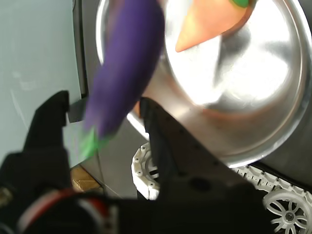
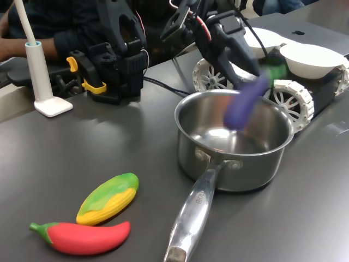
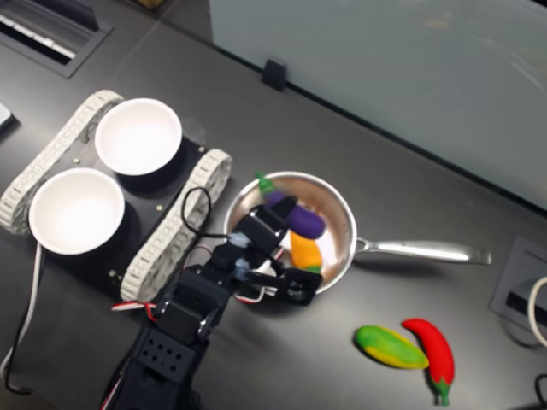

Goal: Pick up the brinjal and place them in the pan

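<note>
Brinjal [image 2: 246, 102]: smooth purple toy, curved, green stem cap; motion-blurred in the wrist view and the first exterior view. It hangs over the pan [image 2: 188, 121], stem end up by the end effector [image 2: 256, 73]. In the wrist view the stem end sits between the two black fingers, which stand well apart; contact with the brinjal cannot be told.

Pan: shiny stainless steel, deep round body, one long riveted handle [image 2: 191, 215] lying toward the first exterior view's bottom. An orange carrot-shaped toy [image 3: 305, 253] lies inside, tapered and matte, seen in the wrist view and second exterior view.

Bench [image 2: 82, 153]: dark grey, matte.

Around: a yellow-green corn cob [image 2: 108, 198] and a glossy red chili [image 2: 82, 238] lie side by side near the handle. Two white shallow bowls [image 3: 138, 136] sit on a tracked white-wheeled chassis [image 3: 171, 231] just beside the pan. A white stand [image 2: 38, 76] and a second black arm base [image 2: 117, 60] stand behind. A person's dark sleeve [image 2: 49, 33] rests at the bench's far edge.
</note>
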